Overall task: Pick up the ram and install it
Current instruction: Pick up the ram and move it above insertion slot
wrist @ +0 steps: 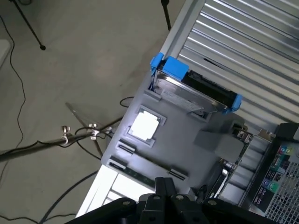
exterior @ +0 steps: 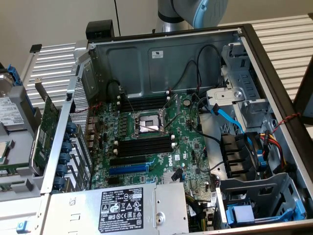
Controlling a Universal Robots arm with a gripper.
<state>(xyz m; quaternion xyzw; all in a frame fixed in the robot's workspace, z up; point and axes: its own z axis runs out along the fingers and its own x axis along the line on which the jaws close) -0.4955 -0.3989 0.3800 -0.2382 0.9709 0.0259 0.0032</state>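
The fingers (wrist: pixel 163 187), pressed together and gripping nothing, hang over the ram (wrist: pixel 139 173) at the grey tray's (wrist: pixel 187 151) edge; descending shut, they could strike the stick.

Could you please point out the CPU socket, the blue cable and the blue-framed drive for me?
CPU socket (exterior: pixel 148 125), exterior view: on the shiny plate at its centre.
blue cable (exterior: pixel 229 118), exterior view: on its middle stretch.
blue-framed drive (wrist: pixel 180 91), wrist view: on its silver face.
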